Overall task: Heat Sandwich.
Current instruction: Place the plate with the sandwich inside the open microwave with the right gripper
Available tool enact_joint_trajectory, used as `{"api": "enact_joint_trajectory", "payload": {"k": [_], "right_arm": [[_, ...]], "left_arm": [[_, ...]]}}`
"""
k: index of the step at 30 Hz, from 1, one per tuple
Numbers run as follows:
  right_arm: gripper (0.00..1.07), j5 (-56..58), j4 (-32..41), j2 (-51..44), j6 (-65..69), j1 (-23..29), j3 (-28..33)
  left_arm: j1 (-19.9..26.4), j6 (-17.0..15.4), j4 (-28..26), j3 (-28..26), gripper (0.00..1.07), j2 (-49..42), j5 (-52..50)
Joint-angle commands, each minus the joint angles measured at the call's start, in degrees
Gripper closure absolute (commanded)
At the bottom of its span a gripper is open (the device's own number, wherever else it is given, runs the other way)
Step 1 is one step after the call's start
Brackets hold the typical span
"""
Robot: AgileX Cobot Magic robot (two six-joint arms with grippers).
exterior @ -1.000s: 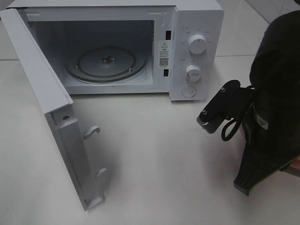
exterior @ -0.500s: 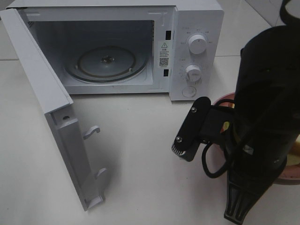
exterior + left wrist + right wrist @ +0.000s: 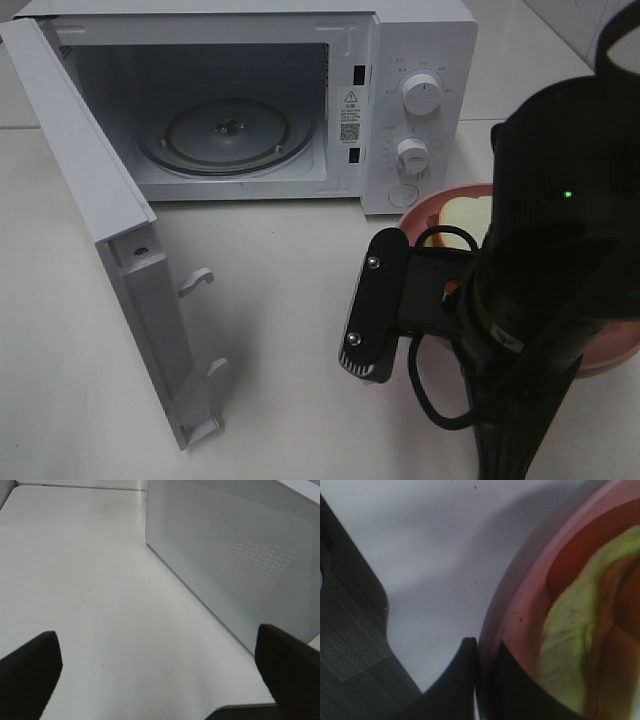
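Observation:
The sandwich (image 3: 468,214) lies on a round pink plate (image 3: 420,214) just right of the microwave's front. My right arm covers most of both in the exterior high view. In the right wrist view my right gripper (image 3: 482,680) is shut on the plate's rim (image 3: 520,595), one finger outside it and one inside. The sandwich (image 3: 570,645) fills the dish beside them, pale bread with green and red showing. The left gripper (image 3: 160,680) is open with nothing between its fingertips (image 3: 30,675), low over the white table.
The white microwave (image 3: 420,60) stands at the back with its door (image 3: 110,220) swung wide open to the left and a glass turntable (image 3: 225,135) inside. In the left wrist view a white dotted panel (image 3: 240,555) of the microwave stands close ahead.
My right arm has swung left and nearer, bringing the pink plate with the sandwich into view beside the microwave's knobs. The left gripper has not moved.

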Motion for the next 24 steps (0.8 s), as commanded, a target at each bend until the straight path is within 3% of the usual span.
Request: {"api": "enact_joint_trajectory", "payload": {"k": [1, 24], "right_arm": [[1.06, -1.83, -1.83, -0.52, -3.04, 0.17, 0.11], [1.04, -13.18, -1.78, -0.52, -20.05, 0.17, 0.11]], "left_arm": [[0.11, 0.06, -0.29, -0.06, 0.09, -0.86, -0.8], [0.11, 0.06, -0.29, -0.06, 0.09, -0.86, -0.8]]}}
